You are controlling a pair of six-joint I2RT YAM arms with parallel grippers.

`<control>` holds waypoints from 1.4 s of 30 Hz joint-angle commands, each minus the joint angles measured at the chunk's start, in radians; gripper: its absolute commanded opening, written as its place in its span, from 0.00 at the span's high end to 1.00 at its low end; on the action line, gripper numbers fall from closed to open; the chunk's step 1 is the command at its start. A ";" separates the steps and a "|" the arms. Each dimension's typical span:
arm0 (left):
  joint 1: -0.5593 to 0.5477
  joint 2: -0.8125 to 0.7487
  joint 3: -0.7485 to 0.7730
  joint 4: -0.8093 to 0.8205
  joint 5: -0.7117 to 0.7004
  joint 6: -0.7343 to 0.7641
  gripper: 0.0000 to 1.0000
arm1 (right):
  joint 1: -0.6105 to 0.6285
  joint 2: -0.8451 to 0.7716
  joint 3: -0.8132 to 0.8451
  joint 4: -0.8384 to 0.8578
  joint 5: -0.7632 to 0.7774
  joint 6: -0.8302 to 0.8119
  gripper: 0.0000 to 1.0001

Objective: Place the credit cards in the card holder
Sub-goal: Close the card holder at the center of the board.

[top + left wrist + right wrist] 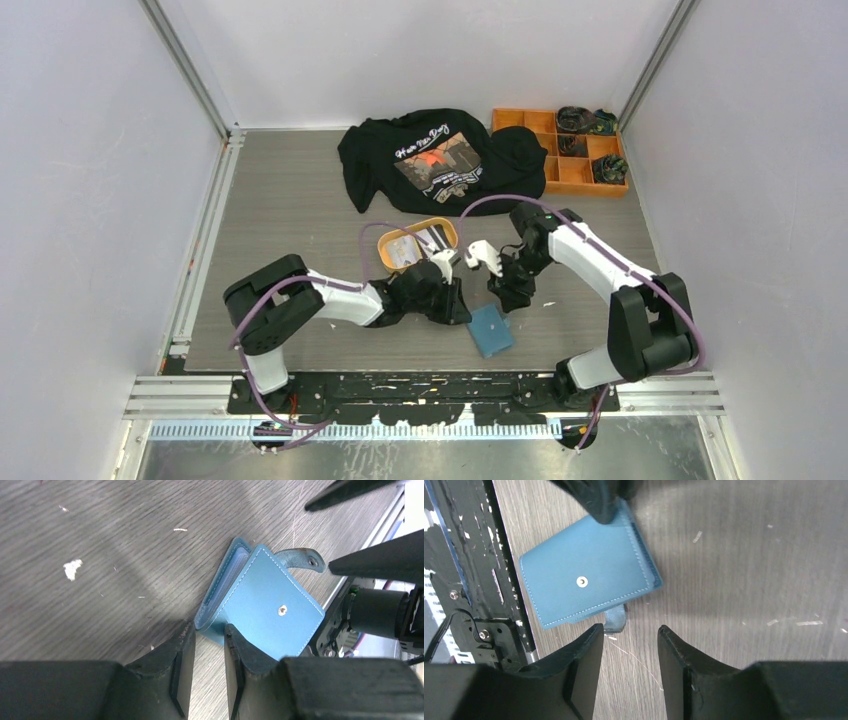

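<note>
The card holder (490, 330) lies near the orange tray (384, 252), on its near side, with credit cards (425, 240) in that tray. Left gripper (209, 647) sits narrow astride the holder's corner — grip unclear; right gripper (629, 642) hangs parted, empty.

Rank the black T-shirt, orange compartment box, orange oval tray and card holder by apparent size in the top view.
1. black T-shirt
2. orange compartment box
3. orange oval tray
4. card holder

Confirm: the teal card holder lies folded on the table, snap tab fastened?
No. The card holder lies folded on the table, but its snap tab is unfastened, sticking out loose past the cover; the left wrist view shows it.
</note>
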 commanded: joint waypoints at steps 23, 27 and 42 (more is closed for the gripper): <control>-0.095 -0.002 -0.144 0.346 -0.275 -0.102 0.70 | 0.303 -0.126 -0.204 -0.049 0.100 -0.347 0.88; -0.094 0.007 -0.162 0.396 -0.272 -0.096 0.69 | 0.337 -0.105 -0.218 0.074 0.188 -0.245 0.88; -0.108 0.011 -0.230 0.509 -0.287 -0.121 0.69 | 0.307 -0.225 -0.181 0.228 0.200 -0.027 0.83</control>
